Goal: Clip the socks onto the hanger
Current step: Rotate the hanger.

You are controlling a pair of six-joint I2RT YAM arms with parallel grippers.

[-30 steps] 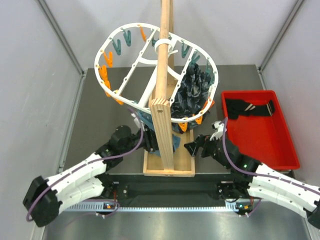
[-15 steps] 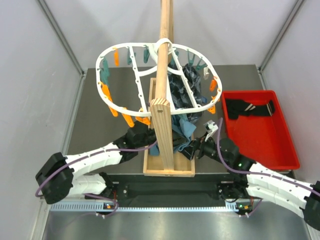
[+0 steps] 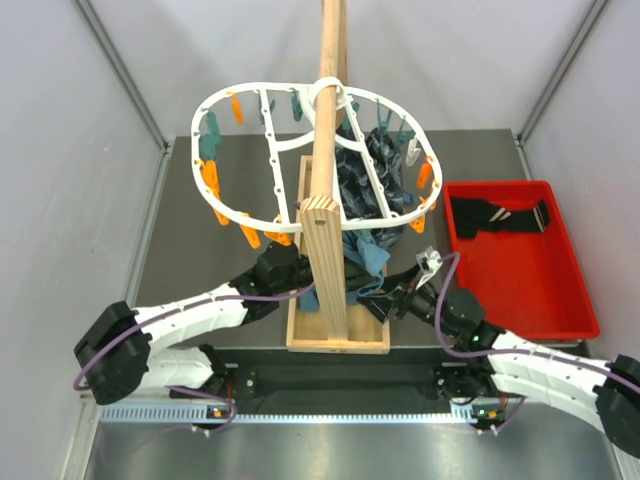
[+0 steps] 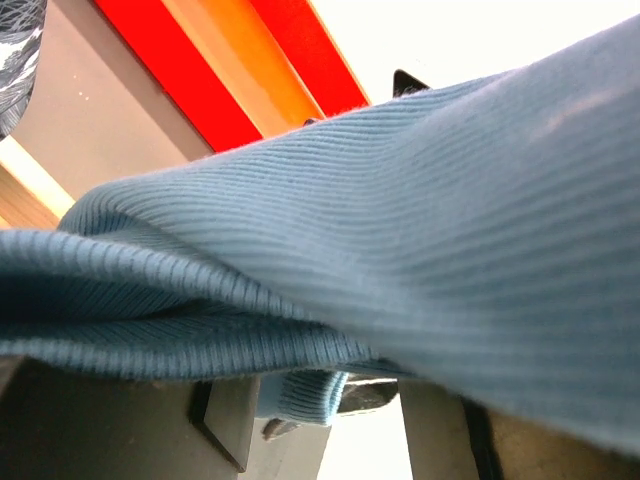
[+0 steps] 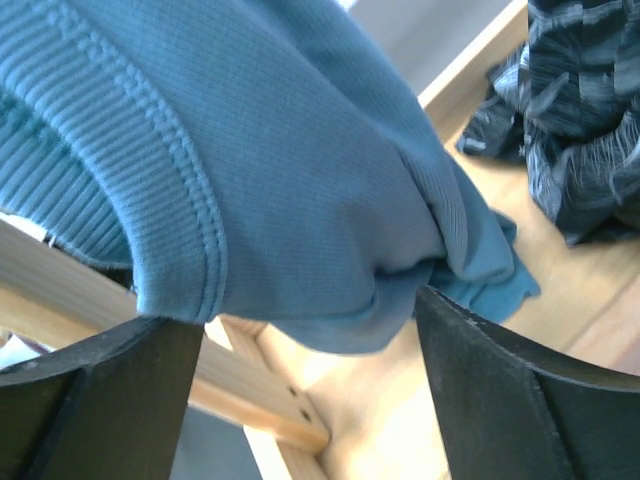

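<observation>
The white oval hanger (image 3: 274,155), rimmed with orange and teal pins, hangs on the wooden pole (image 3: 326,170). Black socks (image 3: 497,217) lie in the red tray (image 3: 520,290) at the right. My left gripper (image 3: 292,272) reaches in beside the pole, under the hanger. In the left wrist view the left gripper (image 4: 325,430) is open, with a ribbed blue cloth (image 4: 400,230) draped over it and a cuff hanging in the gap. My right gripper (image 3: 393,300) is open at the base's right side. In the right wrist view the right gripper (image 5: 310,380) has teal cloth (image 5: 280,180) hanging between its fingers.
A dark patterned navy bunch (image 3: 375,175) hangs from the hanger; it also shows in the right wrist view (image 5: 580,120). Blue-teal cloths (image 3: 365,255) hang below it over the wooden tray-like base (image 3: 338,338). Grey walls stand close on both sides.
The hanger has swung from tilted to nearly level and turned. My left arm reached in past the pole. My right gripper moved left and closer to the base.
</observation>
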